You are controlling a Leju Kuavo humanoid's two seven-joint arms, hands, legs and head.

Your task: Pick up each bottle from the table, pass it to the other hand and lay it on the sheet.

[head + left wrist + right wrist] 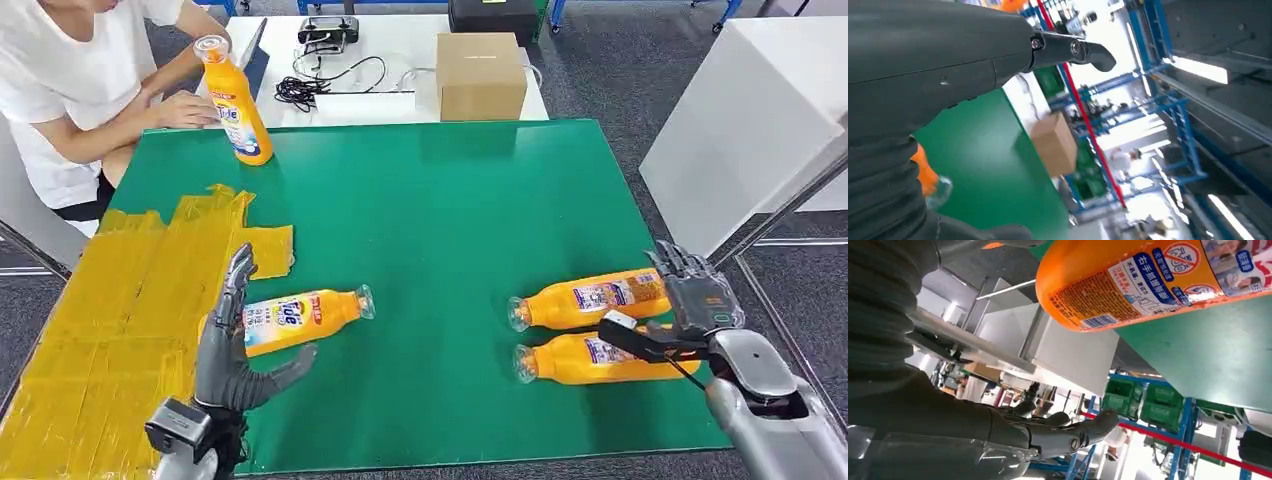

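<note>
A person in a white shirt [70,90] sits at the far left corner of the green worktop [440,220], one hand beside an upright orange bottle [233,100] standing near that corner. Below them, a yellow sheet [130,300] covers the left side of the worktop. The left hand [235,350] is spread, fingers pointing away from the robot, and holds nothing; it hovers well above the base end of a lying bottle [300,317], whose cap points right, at the sheet's right edge. Behind the worktop, on a white table, are black cables [310,85] and a cardboard box [480,75]. Near the right edge two more bottles lie side by side, caps pointing left: the farther bottle [590,297] and the nearer bottle [585,358]. The right hand [690,300] is at their base ends, fingers apart, thumb over the nearer one, gripping neither.
</note>
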